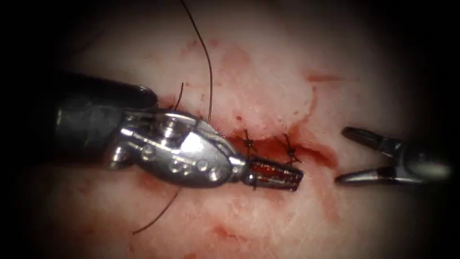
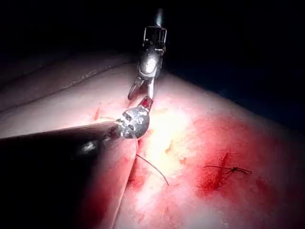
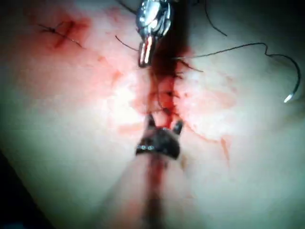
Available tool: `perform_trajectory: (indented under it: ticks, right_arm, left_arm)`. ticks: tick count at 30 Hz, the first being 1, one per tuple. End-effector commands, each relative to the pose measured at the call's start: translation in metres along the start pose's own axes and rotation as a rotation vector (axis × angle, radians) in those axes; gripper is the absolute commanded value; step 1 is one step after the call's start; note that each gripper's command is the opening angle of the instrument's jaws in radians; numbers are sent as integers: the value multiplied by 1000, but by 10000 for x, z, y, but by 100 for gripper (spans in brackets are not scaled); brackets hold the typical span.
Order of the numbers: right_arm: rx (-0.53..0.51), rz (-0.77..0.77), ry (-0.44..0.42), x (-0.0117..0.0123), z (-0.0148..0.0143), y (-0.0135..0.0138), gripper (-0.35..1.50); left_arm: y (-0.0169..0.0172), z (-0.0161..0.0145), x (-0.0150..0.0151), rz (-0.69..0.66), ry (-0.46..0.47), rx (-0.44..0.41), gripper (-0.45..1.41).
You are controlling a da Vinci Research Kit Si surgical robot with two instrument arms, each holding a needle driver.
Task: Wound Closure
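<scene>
The left end effector [image 1: 275, 175] lies shut and empty over the cut [image 1: 287, 148] in the tissue [image 1: 268, 76]. The right end effector [image 1: 342, 156], at 3 o'clock, gapes wide, empty. The needle [image 3: 294, 81] lies free on the tissue, trailing thread [image 1: 207, 57].

Fig. Item counts, endoscope view unless noted. Tools: 2, i.e. left tool [image 1: 275, 175] and right tool [image 1: 342, 156]; the right tool's 2 jaws stand apart w/ nothing between them. Tissue [image 1: 268, 72]: 1 piece. Cut [image 1: 311, 151]: 1 along the middle, crossed by 2 stitches, nos. 1 [image 1: 248, 144] and 2 [image 1: 290, 149]. Thread [image 1: 209, 72]: 1 long strand, plus 1 short end [image 1: 180, 93] beside it. Needle [image 3: 299, 76]: 1, right wrist view, lying on the tissue, held by 0 tools. Separate red patch [image 2: 217, 179]: 1, left wrist view, w/ 1 stitch across it.
</scene>
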State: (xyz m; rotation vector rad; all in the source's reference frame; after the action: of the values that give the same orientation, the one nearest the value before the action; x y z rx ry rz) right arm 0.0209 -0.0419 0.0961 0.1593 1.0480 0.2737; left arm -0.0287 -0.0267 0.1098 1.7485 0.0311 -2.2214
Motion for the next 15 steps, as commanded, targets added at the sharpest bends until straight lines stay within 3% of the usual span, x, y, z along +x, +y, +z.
perform_trajectory:
  ticks: [1, 5, 15]
  right_arm:
    - [4, -27, 11, 6, 20, -11, 131]
    - [6, -45, 48, 13, 42, -16, 131]
    - [-49, -52, 44, -1, 64, -4, 131]
  left_arm:
    - [1, 8, -4, 0, -3, 0, -45]
    - [3, 9, -4, 1, -6, 2, -45]
    - [7, 10, -3, 1, -12, 5, -45]
